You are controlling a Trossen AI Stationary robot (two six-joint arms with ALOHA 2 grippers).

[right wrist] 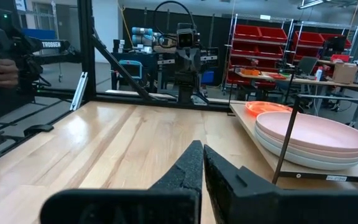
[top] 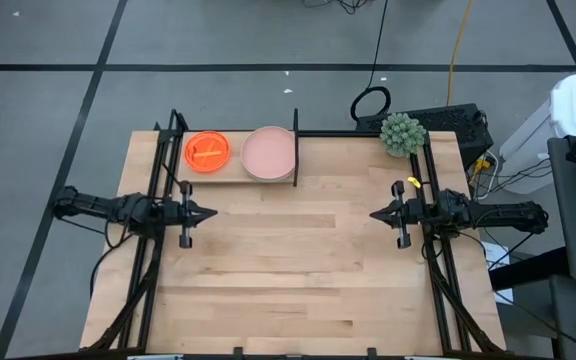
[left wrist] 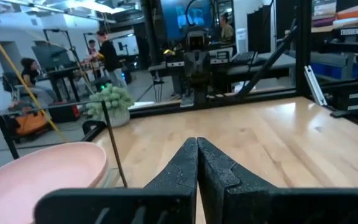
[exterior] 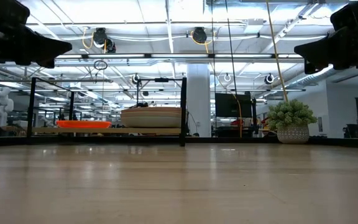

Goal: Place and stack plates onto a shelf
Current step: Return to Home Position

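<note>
On the shelf (top: 234,177), the pale-pink plates (top: 269,153) sit stacked beside the neon orange plates (top: 207,152); we judge them stiff, light and slick, best pinched at the rim. In front of the shelf, the left gripper (top: 211,212) and right gripper (top: 373,214) hang closed and empty; its black posts (top: 295,130) and a potted plant (top: 402,133) beside it could obstruct.
</note>
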